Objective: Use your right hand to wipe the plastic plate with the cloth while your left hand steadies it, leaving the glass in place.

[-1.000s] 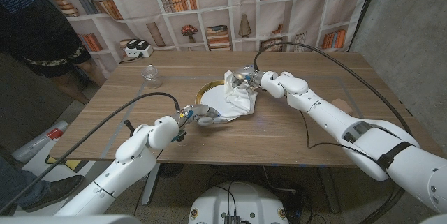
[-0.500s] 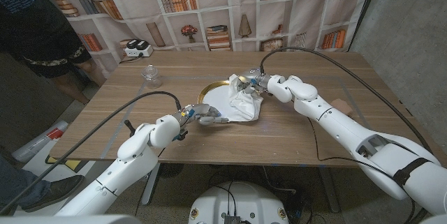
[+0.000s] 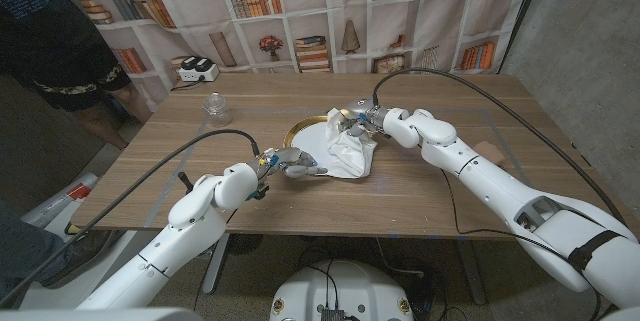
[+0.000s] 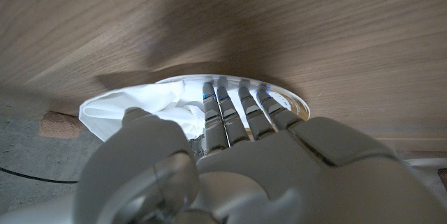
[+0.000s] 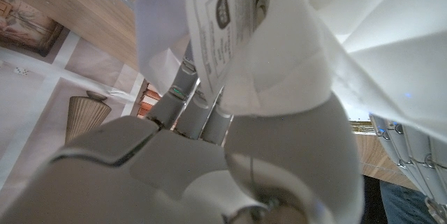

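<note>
On the wooden table [image 3: 420,196], near its middle: one plastic plate [image 3: 312,143], white with a gold rim, lying flat.

Cloth [image 3: 350,149]: white, crumpled, draped over the plate's right half and spilling past its rim toward the right. A printed label shows on it in the right wrist view [image 5: 230,8].

Right hand [image 3: 358,117]: at the far right edge of the plate, fingers closed into the bunched top of the cloth, gripping it. The right wrist view shows cloth folds wrapped over the fingers [image 5: 199,105].

Left hand [image 3: 290,167]: at the plate's near left rim, fingers extended together and resting on the plate edge. The left wrist view shows the fingertips [image 4: 241,91] laid on the rim with the cloth just beside them. The thumb side is hidden, so a pinch on the rim cannot be confirmed.

Glass [image 3: 216,108]: clear, upright, on the far left part of the table, well apart from the plate and both hands.

Backdrop [image 3: 300,11]: printed bookshelf scene behind the table.

Person [image 3: 50,51]: in dark clothing, at the far left corner.
</note>
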Tool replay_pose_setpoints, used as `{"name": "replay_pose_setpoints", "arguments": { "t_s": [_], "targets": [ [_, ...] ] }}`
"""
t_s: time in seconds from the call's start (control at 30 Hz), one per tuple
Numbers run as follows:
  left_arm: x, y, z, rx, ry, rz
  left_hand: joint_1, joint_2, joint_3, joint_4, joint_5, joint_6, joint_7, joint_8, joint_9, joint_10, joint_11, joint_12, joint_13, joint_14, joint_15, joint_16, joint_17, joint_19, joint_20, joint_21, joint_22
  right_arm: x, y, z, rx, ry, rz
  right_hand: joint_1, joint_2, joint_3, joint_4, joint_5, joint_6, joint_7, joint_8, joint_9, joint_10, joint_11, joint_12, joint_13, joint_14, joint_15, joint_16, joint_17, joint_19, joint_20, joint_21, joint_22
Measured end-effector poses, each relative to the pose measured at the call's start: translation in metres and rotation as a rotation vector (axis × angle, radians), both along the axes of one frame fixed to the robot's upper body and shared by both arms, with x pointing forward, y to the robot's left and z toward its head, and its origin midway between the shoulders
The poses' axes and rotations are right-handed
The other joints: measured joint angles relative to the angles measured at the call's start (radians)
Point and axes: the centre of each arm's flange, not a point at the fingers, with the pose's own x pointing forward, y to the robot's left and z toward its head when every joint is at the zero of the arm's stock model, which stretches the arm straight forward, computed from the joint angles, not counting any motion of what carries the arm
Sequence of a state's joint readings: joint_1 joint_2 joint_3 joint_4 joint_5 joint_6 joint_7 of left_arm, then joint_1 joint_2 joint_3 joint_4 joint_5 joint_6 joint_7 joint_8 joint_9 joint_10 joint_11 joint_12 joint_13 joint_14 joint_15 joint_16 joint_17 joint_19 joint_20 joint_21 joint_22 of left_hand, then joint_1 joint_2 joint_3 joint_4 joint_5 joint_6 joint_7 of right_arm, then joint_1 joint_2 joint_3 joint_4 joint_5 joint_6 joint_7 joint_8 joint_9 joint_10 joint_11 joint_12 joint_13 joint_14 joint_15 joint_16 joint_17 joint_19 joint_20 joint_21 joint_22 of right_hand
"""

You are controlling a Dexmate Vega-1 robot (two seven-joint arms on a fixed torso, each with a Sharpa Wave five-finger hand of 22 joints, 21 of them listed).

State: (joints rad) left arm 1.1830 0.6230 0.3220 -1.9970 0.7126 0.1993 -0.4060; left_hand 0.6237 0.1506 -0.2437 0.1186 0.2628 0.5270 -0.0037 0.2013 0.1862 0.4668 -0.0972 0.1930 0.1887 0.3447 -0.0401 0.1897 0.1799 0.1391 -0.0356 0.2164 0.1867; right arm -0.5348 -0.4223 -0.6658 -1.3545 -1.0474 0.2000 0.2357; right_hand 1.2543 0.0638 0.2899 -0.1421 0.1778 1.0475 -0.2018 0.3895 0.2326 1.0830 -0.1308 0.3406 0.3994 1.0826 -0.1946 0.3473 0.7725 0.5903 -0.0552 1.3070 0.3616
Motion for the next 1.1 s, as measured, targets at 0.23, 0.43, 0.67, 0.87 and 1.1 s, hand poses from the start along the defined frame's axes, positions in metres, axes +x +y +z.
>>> {"name": "replay_pose_setpoints", "arguments": {
  "t_s": [0.23,0.43,0.67,0.87,1.1],
  "targets": [
    [-0.001,0.0,0.0,-0.001,-0.003,-0.001,0.0,0.0,0.0,0.0,0.0,0.0,0.0,0.0,0.0,0.0,0.0,-0.001,0.0,0.0,0.0,0.0,0.0,0.0,0.0,0.0,-0.001,-0.004,0.001,0.005,0.004,-0.016,0.01,-0.001,-0.001,0.003,-0.003,0.0,0.0,0.0,0.0,0.002,0.0,0.0,-0.001,0.0,0.0,0.0,0.0,0.001,-0.003,0.003,0.005,0.0],
    [-0.004,-0.002,0.0,-0.001,-0.007,-0.001,0.0,0.0,0.0,0.0,0.0,0.0,0.0,0.0,0.0,0.0,0.0,-0.001,-0.001,0.0,0.0,-0.001,-0.001,0.0,0.0,0.0,-0.001,-0.006,0.001,0.007,0.008,-0.023,0.016,-0.001,-0.001,0.003,-0.003,-0.001,0.0,0.0,0.0,0.002,0.0,0.0,-0.002,0.0,0.0,0.0,0.0,0.004,-0.003,0.003,0.006,-0.005],
    [-0.007,-0.003,-0.001,-0.001,-0.006,-0.001,0.0,0.0,0.0,0.0,0.0,0.0,0.0,0.0,0.0,0.0,0.0,-0.001,0.0,-0.001,0.0,-0.004,-0.001,0.0,0.0,0.0,-0.001,-0.008,0.002,0.005,0.01,-0.022,0.022,-0.001,-0.002,0.003,-0.003,0.0,0.0,0.0,0.0,0.002,0.0,-0.001,-0.006,0.005,0.0,0.0,0.0,0.004,-0.003,0.003,0.012,-0.005],
    [-0.008,-0.003,-0.002,0.0,-0.006,-0.001,0.0,0.0,0.0,0.0,0.0,0.0,0.0,0.0,0.0,0.0,0.0,-0.001,0.0,-0.001,0.0,-0.006,-0.001,0.0,0.0,0.0,-0.001,-0.009,0.003,0.003,0.01,-0.021,0.026,-0.004,-0.004,0.003,-0.003,0.0,0.0,0.0,0.0,0.002,0.002,-0.002,-0.009,0.006,0.0,0.0,-0.004,0.004,-0.003,0.003,0.012,-0.009],
    [-0.008,-0.004,-0.002,0.005,-0.009,-0.006,0.0,0.0,0.0,0.0,0.0,0.0,0.0,0.0,0.0,0.0,0.0,-0.004,0.0,-0.001,-0.001,-0.008,-0.001,0.0,0.0,0.0,-0.001,-0.012,0.002,0.002,0.015,-0.025,0.024,-0.008,-0.008,0.013,-0.004,0.0,0.0,0.0,-0.001,0.002,0.002,-0.003,-0.009,0.008,0.0,0.0,-0.004,0.004,-0.003,0.003,0.012,-0.009]
  ]
}}
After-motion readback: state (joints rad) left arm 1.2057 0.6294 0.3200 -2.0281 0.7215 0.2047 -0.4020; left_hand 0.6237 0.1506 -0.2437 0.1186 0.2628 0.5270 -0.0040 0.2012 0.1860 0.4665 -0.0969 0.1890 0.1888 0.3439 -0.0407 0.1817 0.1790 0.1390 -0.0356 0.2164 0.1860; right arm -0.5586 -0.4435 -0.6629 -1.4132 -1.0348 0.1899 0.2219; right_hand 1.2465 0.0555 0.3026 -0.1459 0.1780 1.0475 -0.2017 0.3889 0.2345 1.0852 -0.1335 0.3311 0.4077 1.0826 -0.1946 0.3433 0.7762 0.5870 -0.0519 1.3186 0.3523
